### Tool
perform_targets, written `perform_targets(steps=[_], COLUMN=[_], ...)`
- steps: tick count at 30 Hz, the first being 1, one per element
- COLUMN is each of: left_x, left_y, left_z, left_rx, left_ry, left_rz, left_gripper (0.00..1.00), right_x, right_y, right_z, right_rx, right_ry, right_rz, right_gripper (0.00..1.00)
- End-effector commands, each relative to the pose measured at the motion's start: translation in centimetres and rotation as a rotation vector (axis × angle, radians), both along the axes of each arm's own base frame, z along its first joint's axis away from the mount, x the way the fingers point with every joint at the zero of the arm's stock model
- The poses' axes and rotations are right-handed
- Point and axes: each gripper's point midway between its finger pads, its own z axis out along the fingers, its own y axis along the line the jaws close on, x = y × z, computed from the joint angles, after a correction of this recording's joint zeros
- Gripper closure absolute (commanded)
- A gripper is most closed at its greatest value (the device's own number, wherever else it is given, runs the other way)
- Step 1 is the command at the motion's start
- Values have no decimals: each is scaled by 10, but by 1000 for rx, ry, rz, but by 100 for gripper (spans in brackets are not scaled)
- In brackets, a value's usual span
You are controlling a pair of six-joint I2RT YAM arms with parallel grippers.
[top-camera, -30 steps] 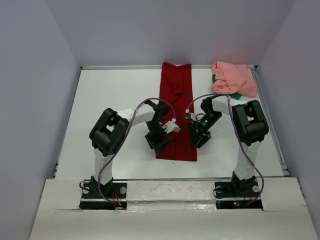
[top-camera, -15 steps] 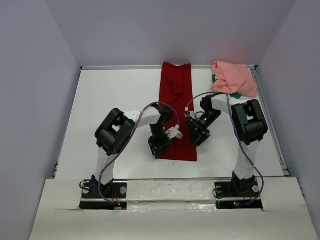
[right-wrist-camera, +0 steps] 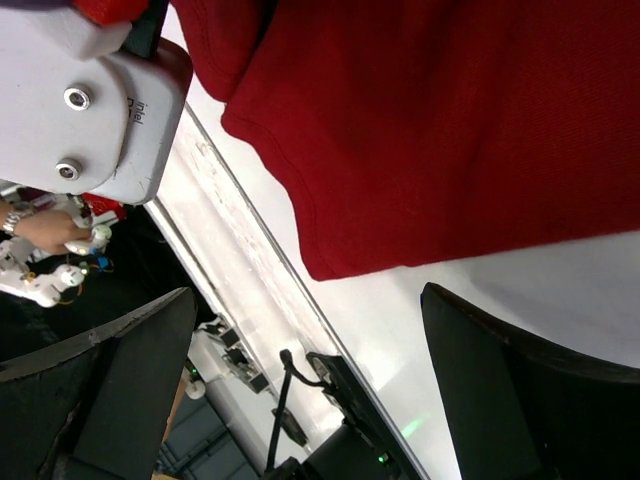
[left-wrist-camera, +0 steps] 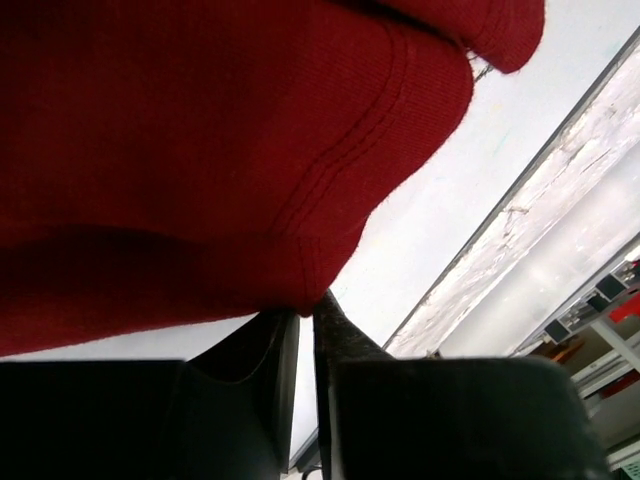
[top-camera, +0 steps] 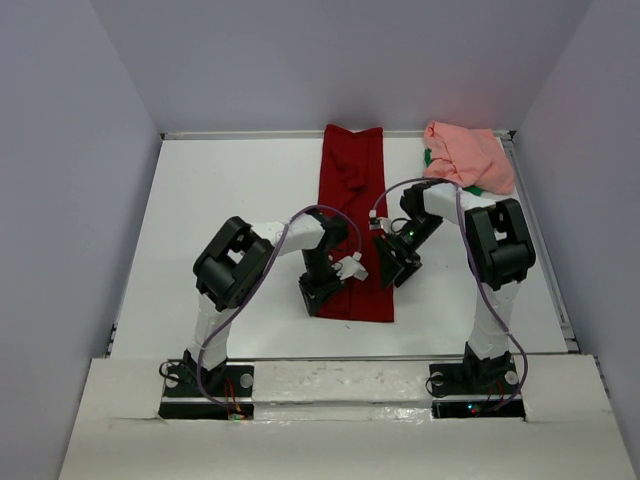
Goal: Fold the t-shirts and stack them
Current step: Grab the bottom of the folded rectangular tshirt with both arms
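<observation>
A dark red t-shirt (top-camera: pixel 352 200) lies as a long narrow strip down the middle of the table. My left gripper (top-camera: pixel 322 296) is at its near left corner, and in the left wrist view the gripper (left-wrist-camera: pixel 308 305) is shut on the red hem (left-wrist-camera: pixel 300 285), which bunches just above the tips. My right gripper (top-camera: pixel 392 265) hovers wide open beside the strip's near right corner. In the right wrist view the gripper (right-wrist-camera: pixel 305 300) has bare table between its fingers and the red cloth (right-wrist-camera: pixel 450 130) lies beyond them. A salmon pink t-shirt (top-camera: pixel 468 157) lies crumpled at the back right over a bit of green fabric (top-camera: pixel 470 190).
The table (top-camera: pixel 220 210) is white, with a raised rim (top-camera: pixel 240 134) at the back and grey walls on three sides. The left arm's white camera housing (right-wrist-camera: pixel 90 110) shows close by in the right wrist view. A metal rail (top-camera: pixel 330 358) runs along the near edge.
My left gripper has slid in over the near left corner of the red shirt and closed on its hem. My right gripper has drawn slightly away from the near edge, still open.
</observation>
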Motion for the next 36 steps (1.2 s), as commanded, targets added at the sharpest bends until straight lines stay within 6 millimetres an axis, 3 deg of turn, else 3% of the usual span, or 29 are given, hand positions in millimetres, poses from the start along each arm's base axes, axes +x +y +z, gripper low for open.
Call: perform_targets(steps=[1, 6, 12, 17, 20, 24, 30, 36], left_x=[5, 13, 18, 15, 15, 17, 22, 24], left_y=[-8, -17, -24, -21, -18, -20, -23, -22], left_z=[15, 30, 46, 47, 43, 40, 36, 33], left_rx=[-25, -54, -83, -77, -66, -73, -69, -64], left_ry=[-15, -48, -74, -74, -76, -89, -103, -123], left_rz=[-20, -8, -4, -11, -9, -3, 11, 17], left_gripper=[83, 91, 93, 93, 94, 95, 100, 100], right_x=[0, -1, -9, -15, -15, -19, -1, 15], right_y=[-7, -10, -15, -20, -11, -7, 8, 12], right_z=[14, 13, 6, -2, 5, -5, -8, -13], right_rx=[-29, -60, -97, -136, -51, -18, 76, 60], right_ry=[-14, 0, 49, 90, 99, 75, -59, -164], right_rz=[54, 54, 52, 58, 64, 46, -3, -62], right_gripper=[0, 0, 0, 0, 0, 0, 0, 0])
